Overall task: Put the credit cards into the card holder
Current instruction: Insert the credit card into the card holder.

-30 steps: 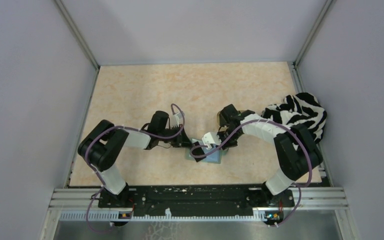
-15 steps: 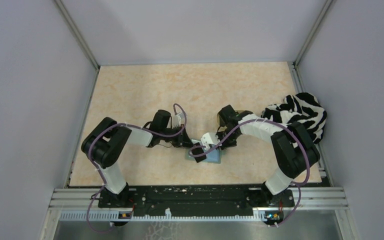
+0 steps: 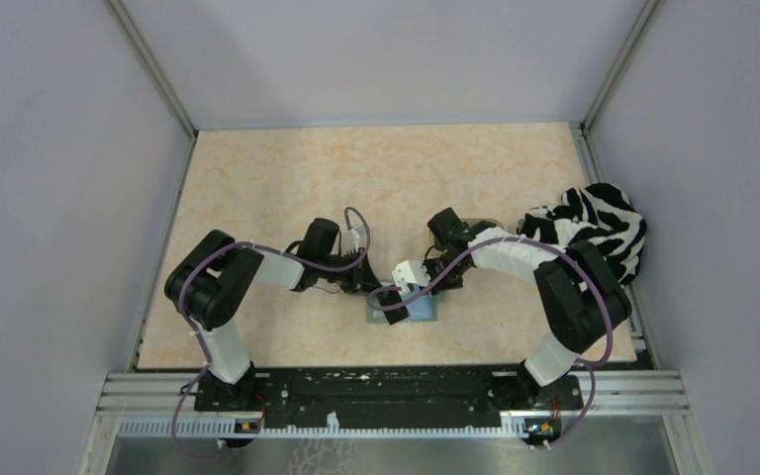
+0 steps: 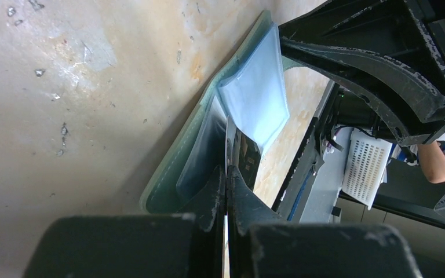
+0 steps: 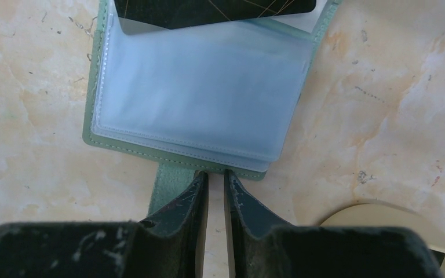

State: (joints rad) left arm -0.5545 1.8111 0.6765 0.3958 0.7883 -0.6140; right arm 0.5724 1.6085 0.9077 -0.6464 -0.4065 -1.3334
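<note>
marbled beige table (image 3: 287, 178), grey walls; card holder (image 3: 426, 311) lies open near the front middle.
left gripper (image 4: 226, 172) pinched closed at the holder's edge; right gripper (image 5: 215, 176) low over its sleeves, jaws a slit apart, whether gripping i cannot tell.

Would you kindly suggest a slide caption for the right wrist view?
Right gripper at the edge of the open card holder, a black card across its sleeves.

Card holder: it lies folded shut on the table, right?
No. The card holder lies open on the table, with a black card showing on top of it. The right wrist view shows this.
</note>
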